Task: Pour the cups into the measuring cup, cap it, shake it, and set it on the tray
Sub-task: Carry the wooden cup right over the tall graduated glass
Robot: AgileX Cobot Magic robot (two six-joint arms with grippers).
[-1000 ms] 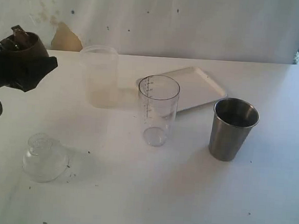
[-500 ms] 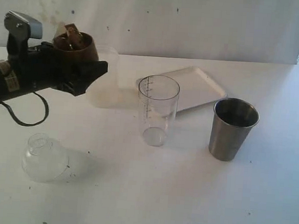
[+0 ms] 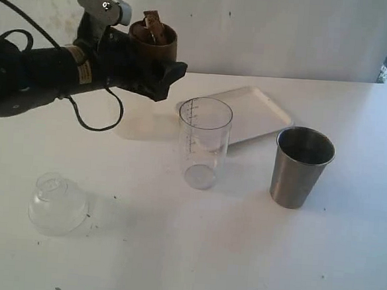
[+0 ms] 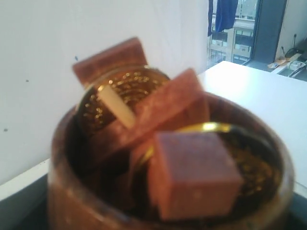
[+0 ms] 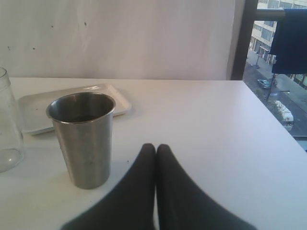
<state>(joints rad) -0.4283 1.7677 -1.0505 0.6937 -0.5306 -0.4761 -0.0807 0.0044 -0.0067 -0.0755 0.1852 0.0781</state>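
Observation:
My left gripper (image 3: 160,68) is shut on the brown wooden cup (image 3: 153,44) and holds it upright in the air, up and to the left of the measuring cup (image 3: 203,143). The wooden cup (image 4: 62,191) fills the left wrist view, packed with brown blocks (image 4: 192,175) and gold coins (image 4: 124,86); the fingers are hidden there. The clear measuring cup stands empty at the table's middle, with the steel tumbler (image 3: 302,167) to its right. The white tray (image 3: 252,113) lies behind them. My right gripper (image 5: 156,148) is shut and empty, beside the tumbler (image 5: 84,143).
A clear domed lid (image 3: 58,204) lies at the front left of the table. A frosted cup (image 3: 132,122) stands behind the left arm, mostly hidden. In the right wrist view the table's edge (image 5: 268,120) runs beside a window.
My left arm has carried the wooden cup up and to the right, from the left edge toward the measuring cup. Everything on the table stays where it was.

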